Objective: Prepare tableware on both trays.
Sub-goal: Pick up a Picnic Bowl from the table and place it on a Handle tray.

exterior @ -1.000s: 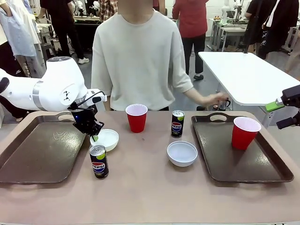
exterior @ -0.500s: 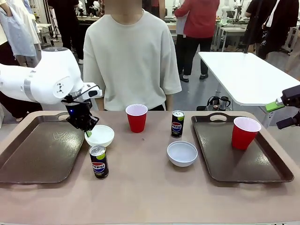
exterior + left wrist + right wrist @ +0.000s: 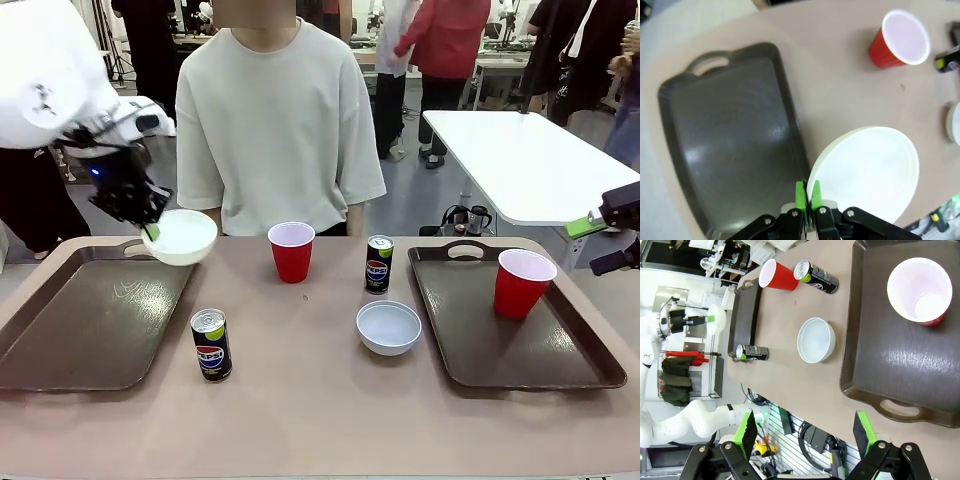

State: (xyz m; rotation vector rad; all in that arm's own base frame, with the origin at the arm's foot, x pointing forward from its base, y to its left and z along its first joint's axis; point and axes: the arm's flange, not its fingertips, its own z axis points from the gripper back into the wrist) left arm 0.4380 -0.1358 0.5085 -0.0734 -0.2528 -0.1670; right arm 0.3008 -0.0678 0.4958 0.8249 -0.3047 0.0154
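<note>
The left gripper (image 3: 150, 230) pinches the rim of a small round white bowl (image 3: 185, 236), up in the air by the far corner of the left dark brown plastic tray (image 3: 60, 330). The right gripper (image 3: 805, 432) is spread wide.

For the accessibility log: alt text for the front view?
The left gripper holds a white bowl by its rim above the left tray's far corner. On the table: a second bowl, two Pepsi cans, a red cup; another red cup stands on the right tray.
</note>
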